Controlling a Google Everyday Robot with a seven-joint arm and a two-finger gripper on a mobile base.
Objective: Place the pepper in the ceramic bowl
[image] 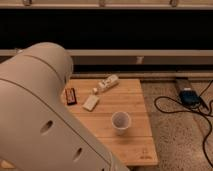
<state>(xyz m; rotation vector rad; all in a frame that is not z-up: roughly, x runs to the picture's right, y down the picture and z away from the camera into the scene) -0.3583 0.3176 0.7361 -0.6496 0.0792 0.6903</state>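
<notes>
Dim, warm overhead light. Wooden board (125,97) evenly lit, no glare. Arm shell (35,95) pale on top, shaded toward lower edge. Recess behind near black. Gripper out of view.

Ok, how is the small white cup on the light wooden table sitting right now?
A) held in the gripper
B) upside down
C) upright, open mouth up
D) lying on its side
C: the small white cup stands upright on the wooden table with its open mouth showing. The gripper is not in view; only the beige arm shell fills the left side.
</notes>
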